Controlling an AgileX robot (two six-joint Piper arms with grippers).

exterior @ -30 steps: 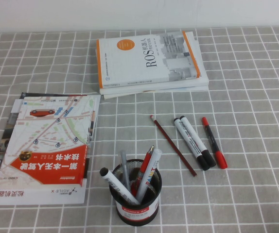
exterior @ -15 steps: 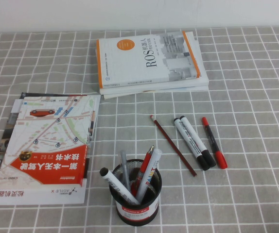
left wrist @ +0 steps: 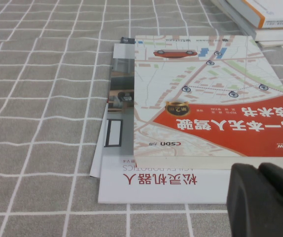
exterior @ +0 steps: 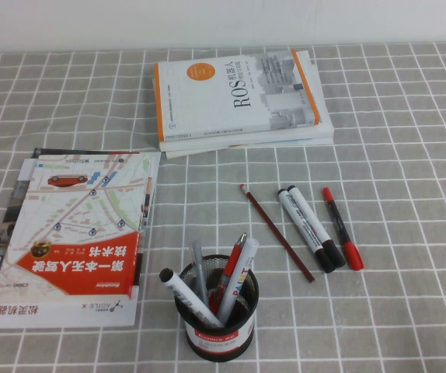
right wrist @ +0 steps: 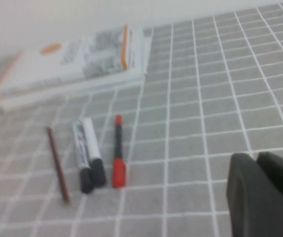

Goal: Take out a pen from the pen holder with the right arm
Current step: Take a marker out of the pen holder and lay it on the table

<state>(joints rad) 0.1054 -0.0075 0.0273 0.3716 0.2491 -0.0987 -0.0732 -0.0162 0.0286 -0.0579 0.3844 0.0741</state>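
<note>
— Where are the pens [exterior: 228, 273]?
— Standing in a black wire-mesh pen holder [exterior: 217, 322] near the front of the grey checked table [exterior: 409, 311]. Probably light, stiff, smooth plastic; the tall white pen [exterior: 246, 260] looks best pinched near its top.
— And the arms?
— The right gripper [right wrist: 256, 160] hovers near the loose markers [right wrist: 89, 158], jaws clenched, empty. The left gripper [left wrist: 260, 170], beside the red map-covered book [left wrist: 205, 98], likewise.

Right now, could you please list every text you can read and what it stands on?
"ROS": white book atop the far stack.
"第一本无人驾驶技术书": red map book.
"CSDN": same book's cover.
"松灵机器人": white booklet beneath it.
Label on pen holder: too small.
The left gripper is near the red map book; the right gripper beside the loose markers.
</note>
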